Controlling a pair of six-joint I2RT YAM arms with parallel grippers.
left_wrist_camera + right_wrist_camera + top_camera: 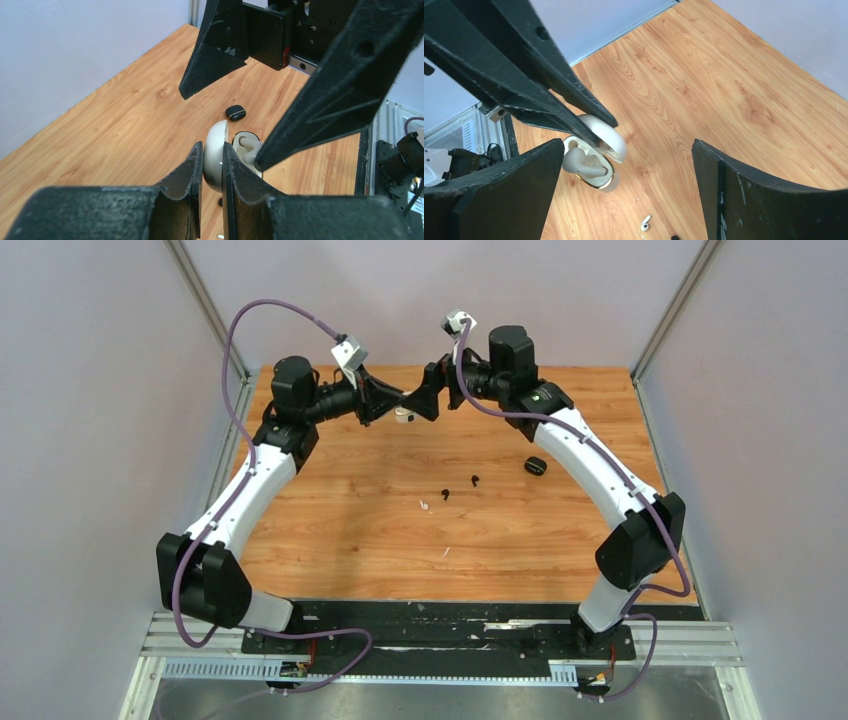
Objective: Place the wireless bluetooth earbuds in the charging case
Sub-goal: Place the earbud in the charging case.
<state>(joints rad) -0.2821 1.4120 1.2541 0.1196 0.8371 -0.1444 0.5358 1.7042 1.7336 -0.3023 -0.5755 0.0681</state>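
My left gripper [212,147] is shut on the lid of the open white charging case [215,160] and holds it above the table, as the top view [404,416] also shows. A white earbud [584,167] lies across the case's open base [599,181]. My right gripper [626,145] is open wide around the case, and one fingertip [260,159] touches that earbud. A second white earbud [644,225] lies on the table [340,520] below. Two black earbuds [444,493] [474,480] lie at mid-table near the white one [424,505].
A small black case [535,465] sits closed on the table to the right, also seen in the left wrist view [235,112]. A pale scrap [446,552] lies nearer the front. Grey walls enclose the table on three sides.
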